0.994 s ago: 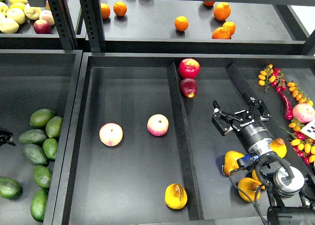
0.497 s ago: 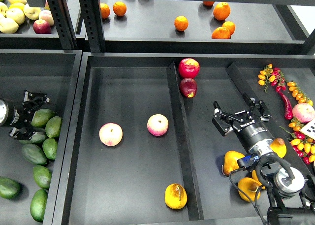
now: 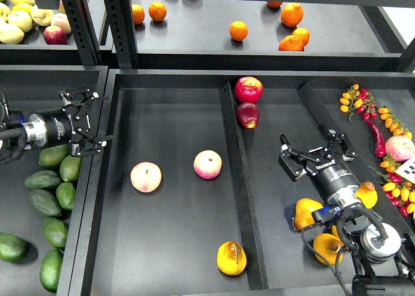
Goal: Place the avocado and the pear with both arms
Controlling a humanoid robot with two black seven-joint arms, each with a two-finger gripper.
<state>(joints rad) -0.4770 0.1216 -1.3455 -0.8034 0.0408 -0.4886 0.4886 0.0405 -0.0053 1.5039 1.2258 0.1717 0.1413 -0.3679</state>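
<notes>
Several dark green avocados [image 3: 53,155] lie in the left bin. My left gripper [image 3: 96,119] is open and empty, held over that bin's right wall, just above and to the right of the top avocado. A yellow-orange pear [image 3: 231,258] with a reddish blotch lies at the front of the middle tray's left compartment. More pears [image 3: 306,213] lie in the right compartment beside my right arm. My right gripper [image 3: 316,151] is open and empty above the right compartment, beyond those pears.
Two pink-cream fruits [image 3: 146,177] [image 3: 207,164] lie in the left compartment. Two red apples [image 3: 249,89] sit at the back by the divider [image 3: 237,179]. Peppers and small tomatoes [image 3: 376,134] lie at the right. Oranges [image 3: 238,30] are on the upper shelf, behind the uprights [image 3: 81,27].
My left arm has come in from the left edge, moving up and to the right, to the bin's right wall. My right arm has barely moved.
</notes>
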